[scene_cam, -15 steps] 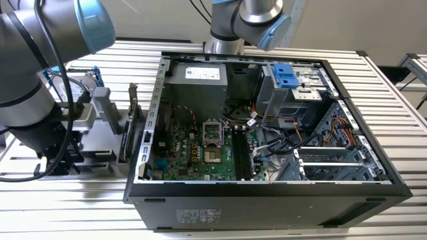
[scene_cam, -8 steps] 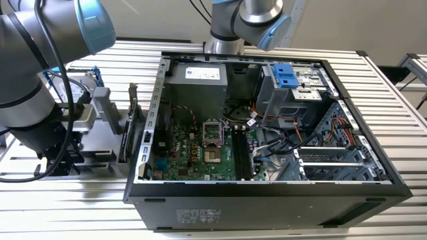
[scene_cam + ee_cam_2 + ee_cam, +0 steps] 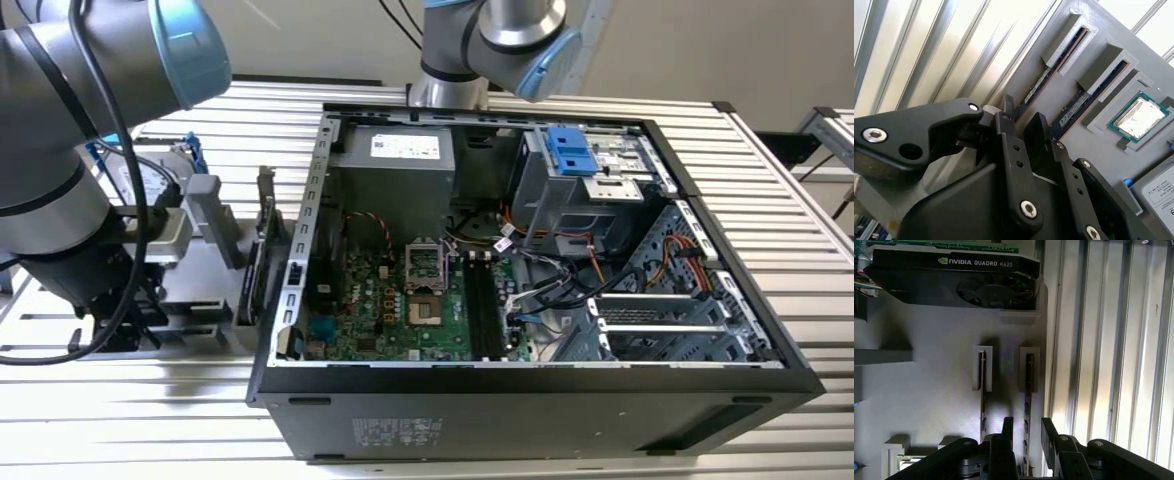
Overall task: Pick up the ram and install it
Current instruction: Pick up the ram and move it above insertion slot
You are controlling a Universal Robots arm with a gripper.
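Jaws are open, one finger on each side of the ram (image 3: 1028, 375), with a visible gap on both sides, so it's not pinched. The gripper (image 3: 1028, 425) sits right over that stick in both wrist views.

The ram stands on its edge in a slot of the grey holder plate (image 3: 929, 390), in the slot that runs along the plate's edge, right next to the slatted metal table (image 3: 1114, 340). A second stick (image 3: 983, 385) sits in the next slot inward, parallel to it and outside the fingers.

Along another edge of the plate, past the sticks' ends, lies a graphics card (image 3: 954, 275) with its fan showing. In the second wrist view you can also spot a processor chip (image 3: 1139, 117) in its own pocket, one step further in from the second stick.

In the exterior view the arm (image 3: 80, 200) hangs over that plate, beside the open PC case (image 3: 534, 390), and the long black motherboard slots (image 3: 481, 310) have nothing in them.
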